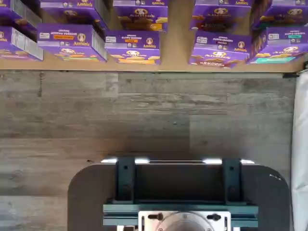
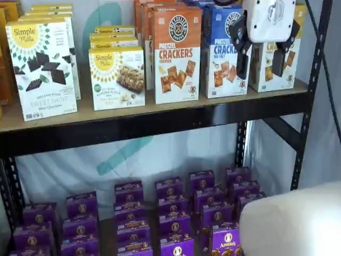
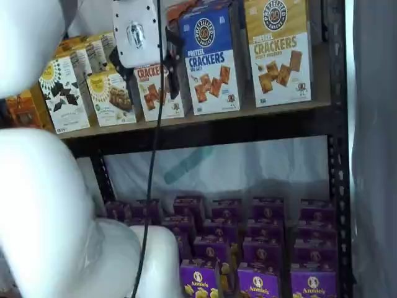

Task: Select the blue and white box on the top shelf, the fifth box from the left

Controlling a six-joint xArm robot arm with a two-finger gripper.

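Observation:
The blue and white box (image 2: 219, 60) stands on the top shelf (image 2: 160, 124) between an orange-topped box and a yellow-topped box; it shows in both shelf views (image 3: 211, 59). My gripper (image 2: 260, 72) hangs in front of the shelf at box height, its white body above and its two black fingers spread with a plain gap. It is open and holds nothing. In a shelf view it overlaps the blue box's right edge; in a shelf view (image 3: 144, 74) it sits before the orange-topped box. The wrist view does not show the blue box or the fingers.
Orange-topped Cheddar box (image 2: 177, 53), yellow-topped cracker box (image 3: 278, 49) and Simple Mills boxes (image 2: 42, 69) share the shelf. Purple Annie's boxes (image 2: 176, 213) fill the bottom level and show in the wrist view (image 1: 132, 45). Black upright (image 2: 314, 90) at right. White arm links (image 3: 37, 205) block part of the view.

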